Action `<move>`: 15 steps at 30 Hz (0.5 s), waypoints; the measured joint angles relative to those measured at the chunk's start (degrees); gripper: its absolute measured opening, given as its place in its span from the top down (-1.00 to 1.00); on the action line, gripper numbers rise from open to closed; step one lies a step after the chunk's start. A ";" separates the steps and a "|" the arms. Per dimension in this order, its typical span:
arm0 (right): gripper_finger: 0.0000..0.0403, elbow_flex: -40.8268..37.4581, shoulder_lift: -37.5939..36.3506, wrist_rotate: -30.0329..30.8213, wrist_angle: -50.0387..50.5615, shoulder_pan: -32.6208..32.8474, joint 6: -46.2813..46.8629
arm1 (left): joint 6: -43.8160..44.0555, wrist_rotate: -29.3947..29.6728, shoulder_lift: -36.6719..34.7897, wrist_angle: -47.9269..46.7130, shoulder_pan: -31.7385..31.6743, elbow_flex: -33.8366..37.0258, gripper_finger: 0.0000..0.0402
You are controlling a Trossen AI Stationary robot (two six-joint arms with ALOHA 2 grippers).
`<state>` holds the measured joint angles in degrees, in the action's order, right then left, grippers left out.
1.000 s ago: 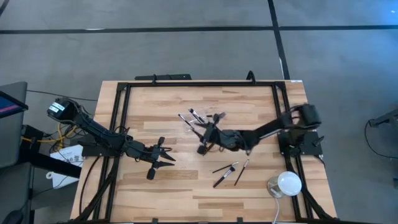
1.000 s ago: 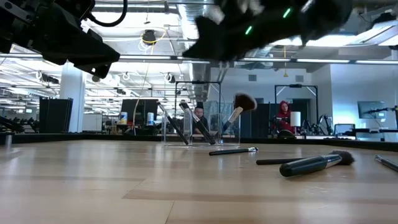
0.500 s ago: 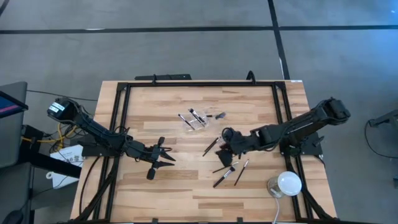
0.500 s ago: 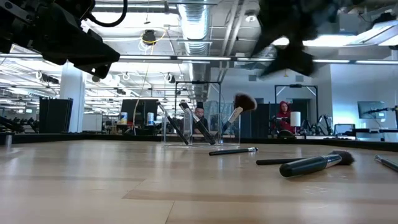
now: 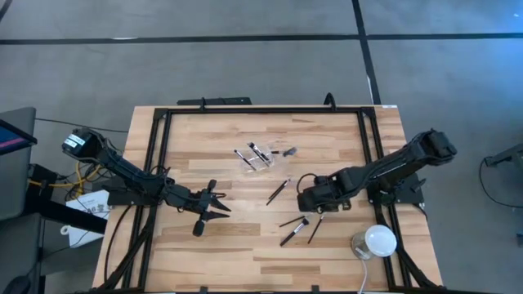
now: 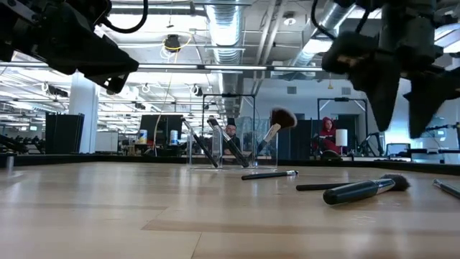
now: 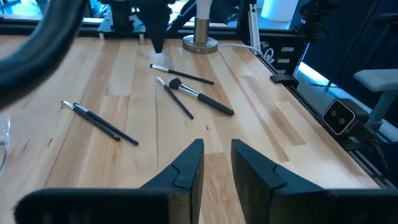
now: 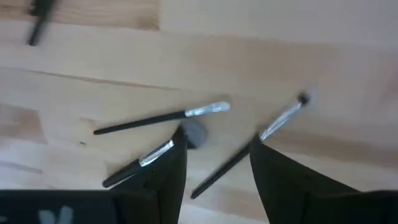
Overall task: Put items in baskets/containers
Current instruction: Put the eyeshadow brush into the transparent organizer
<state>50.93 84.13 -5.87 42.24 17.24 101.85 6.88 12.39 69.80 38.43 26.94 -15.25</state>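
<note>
The clear container (image 5: 260,155) (image 6: 231,131) stands mid-table toward the far side. Several brushes lean inside it with their heads up. Two brushes lie flat on the wood near the container. Three more brushes (image 5: 296,226) (image 8: 161,121) lie together toward the near right. My right gripper (image 5: 306,200) (image 8: 217,180) (image 6: 404,101) hangs open just above those three, pointing down, and touches none of them. My left gripper (image 5: 216,204) (image 7: 217,165) waits open on the left, above bare wood.
A white dome-shaped object (image 5: 377,241) sits at the near right corner on a round base. A black frame (image 5: 163,147) runs along the table's edges. Bare wood lies between the two grippers and across the near side.
My right gripper has moved from beside the container toward the table's near right, and it now hangs with its fingers pointing down over the three loose brushes. No brush has moved. The left arm has kept still.
</note>
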 joint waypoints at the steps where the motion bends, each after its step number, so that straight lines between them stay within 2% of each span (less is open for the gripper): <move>1: 0.17 -0.02 0.40 -0.97 1.08 0.18 1.27 | 0.02 0.03 0.02 -0.02 0.06 0.00 0.61; 9: 0.17 -0.56 6.78 -7.17 1.89 2.07 6.18 | -0.11 -0.12 0.85 -0.26 0.08 1.26 0.61; 12: 0.17 -0.56 9.68 -6.74 2.12 2.13 6.14 | -0.11 -0.01 1.13 -0.30 0.08 1.95 0.61; 15: 0.17 -0.59 11.30 -3.21 1.55 1.12 3.51 | -0.11 0.04 1.49 -0.25 0.08 1.94 0.61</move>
<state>50.34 95.42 -9.08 43.79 18.36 105.35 6.76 12.43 71.29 38.19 27.03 -13.30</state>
